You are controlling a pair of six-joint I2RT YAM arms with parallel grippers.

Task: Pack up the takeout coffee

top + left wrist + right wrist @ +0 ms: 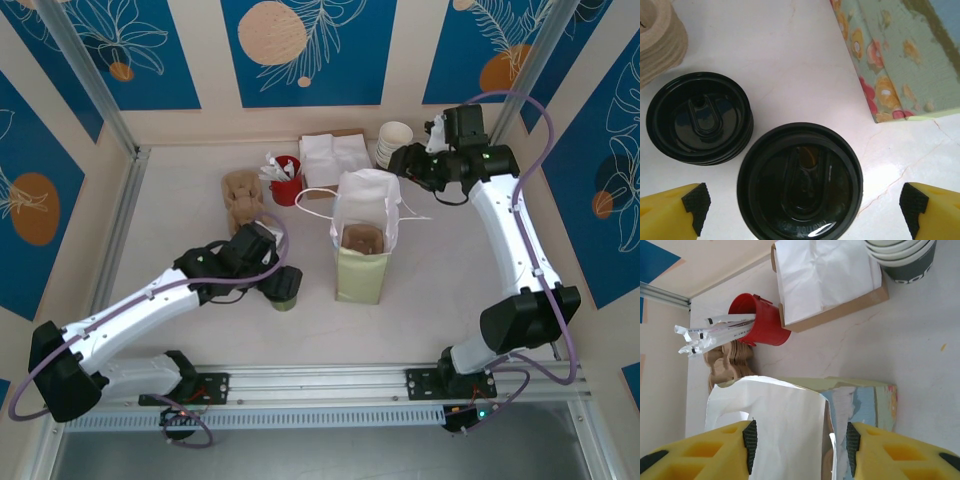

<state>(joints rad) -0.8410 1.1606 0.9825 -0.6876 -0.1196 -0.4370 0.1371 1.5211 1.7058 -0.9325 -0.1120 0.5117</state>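
Note:
The takeout coffee (800, 182) stands on the table, its round black lid facing up at me in the left wrist view. My left gripper (805, 207) hangs open right above it, one pad on each side, neither touching. From above, the cup (287, 288) peeks out under that gripper (270, 275). To its right stands the pale green flowered paper bag (362, 265) with its own white paper inside showing at its mouth. My right gripper (799, 440) is open at that mouth. The white paper (785, 430) lies between the jaws, unpinched.
A squat stack of black lids (699, 117) sits just left of the coffee, with brown cup carriers (660, 40) beyond. At the back are a red cup of wrapped straws (287, 185), a napkin box (335, 155) and nested paper cups (393, 143).

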